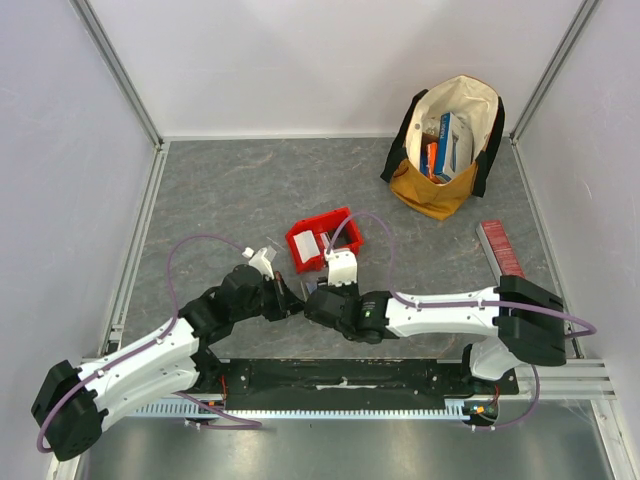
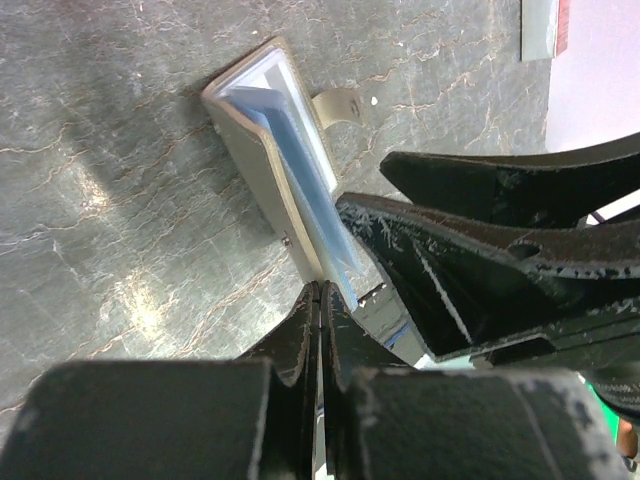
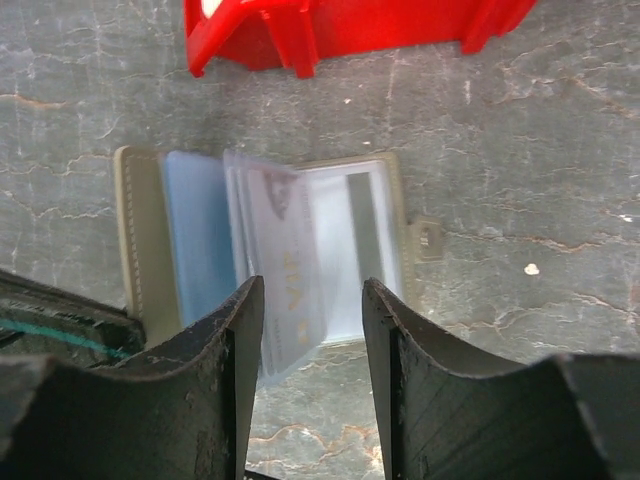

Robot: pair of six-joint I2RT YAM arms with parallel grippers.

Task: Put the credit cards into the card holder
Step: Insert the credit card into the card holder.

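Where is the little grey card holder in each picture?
Right wrist: card holder lies open in the middle, below the red bin.
Left wrist: card holder sits upper middle, slanting down.
Top external: mostly hidden, just below the red bin.
Shared landmark: the red bin, in the top and right wrist views.

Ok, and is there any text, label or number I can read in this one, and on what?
"VIP": on the pale card in the card holder's clear sleeve, faint and slanted.
Print on the boxes in the tote bag: too small to read.
Nothing else is legible.
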